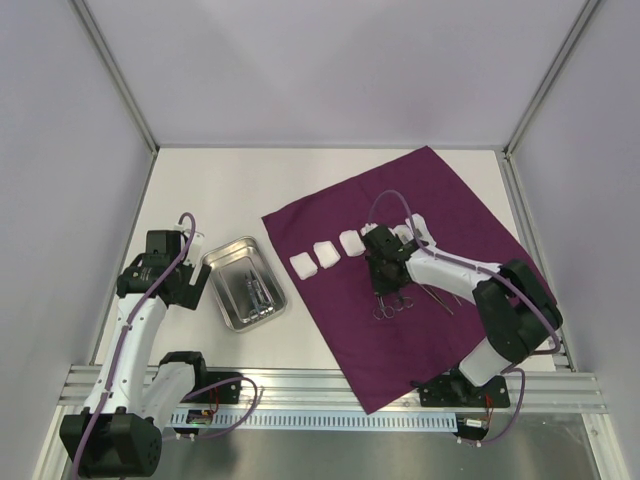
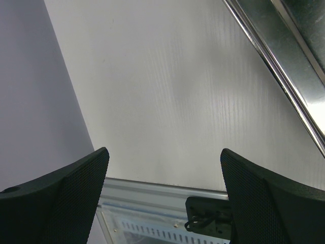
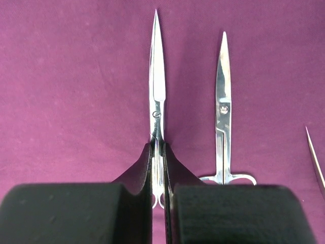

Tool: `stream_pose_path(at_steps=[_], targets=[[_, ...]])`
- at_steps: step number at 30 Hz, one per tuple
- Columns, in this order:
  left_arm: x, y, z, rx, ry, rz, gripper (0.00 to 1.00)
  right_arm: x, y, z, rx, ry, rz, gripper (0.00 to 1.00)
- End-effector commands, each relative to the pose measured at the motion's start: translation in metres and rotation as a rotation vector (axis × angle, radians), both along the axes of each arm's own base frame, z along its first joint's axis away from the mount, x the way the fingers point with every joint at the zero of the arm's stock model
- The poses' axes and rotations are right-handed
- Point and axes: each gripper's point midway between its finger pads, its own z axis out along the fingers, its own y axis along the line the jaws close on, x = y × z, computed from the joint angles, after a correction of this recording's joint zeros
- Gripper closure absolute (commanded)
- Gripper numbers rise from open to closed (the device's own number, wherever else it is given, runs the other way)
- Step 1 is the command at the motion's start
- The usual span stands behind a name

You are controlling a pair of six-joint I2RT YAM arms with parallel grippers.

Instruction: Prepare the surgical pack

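Prepping the surgical pack: the right gripper [image 3: 158,152] is pinched nearly shut on a pair of scissors [image 3: 157,76], its two fingers meeting on the shanks just behind the pivot screw. The blades run straight out ahead of the wrist, so the long axis lies in line with the fingers and the rings sit hidden beneath them. Whether the scissors have left the purple cloth [image 1: 440,200] under them cannot be told. A second instrument [image 3: 222,101] lies just beside and parallel, and the tip of a third shows at the right edge of the wrist view. The steel tray [image 1: 217,294], which seems the likely place for the scissors, sits off the cloth on the bare table [image 2: 177,91]. It is well to the left of the right gripper, past a diagonal row of white gauze pads [image 1: 327,253], and it appears to hold some instruments already. The tray is the nearer reach for the left arm, so any carry from the right must cross leftward past the gauze. The left gripper [image 2: 163,152] hangs beside the tray with its fingers spread wide, holding nothing and touching nothing.
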Motion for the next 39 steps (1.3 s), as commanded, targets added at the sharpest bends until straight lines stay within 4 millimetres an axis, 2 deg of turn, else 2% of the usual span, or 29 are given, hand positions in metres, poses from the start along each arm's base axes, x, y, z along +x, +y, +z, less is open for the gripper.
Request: stream_pose_path(at_steps=[1, 11, 17, 20, 24, 27, 37, 39], targets=[[0.001, 0.001, 0.000, -0.003, -0.011, 0.014, 0.00, 0.004, 0.003, 0.014, 0.037, -0.041, -0.005, 0.99], [0.002, 0.001, -0.001, -0.005, -0.005, 0.013, 0.00, 0.004, 0.007, 0.021, 0.061, -0.048, 0.003, 0.99], [0.001, 0.001, -0.001, -0.005, -0.005, 0.011, 0.00, 0.002, 0.002, 0.009, 0.019, -0.022, -0.006, 1.00], [0.002, 0.001, -0.001, -0.006, -0.006, 0.009, 0.00, 0.003, -0.001, 0.009, 0.013, -0.027, -0.017, 0.99], [0.002, 0.000, -0.001, -0.008, -0.005, 0.008, 0.00, 0.005, -0.003, 0.011, -0.003, -0.034, -0.025, 0.88], [0.002, 0.000, -0.001, -0.008, -0.006, 0.008, 0.00, 0.005, 0.000, 0.006, -0.004, -0.019, -0.017, 0.83], [0.002, 0.000, -0.001, -0.008, -0.006, 0.008, 0.00, 0.015, 0.001, 0.001, -0.005, -0.006, -0.023, 0.78], [0.001, 0.000, -0.002, -0.008, -0.005, 0.009, 0.00, 0.015, 0.002, -0.001, -0.003, 0.000, -0.018, 0.75]])
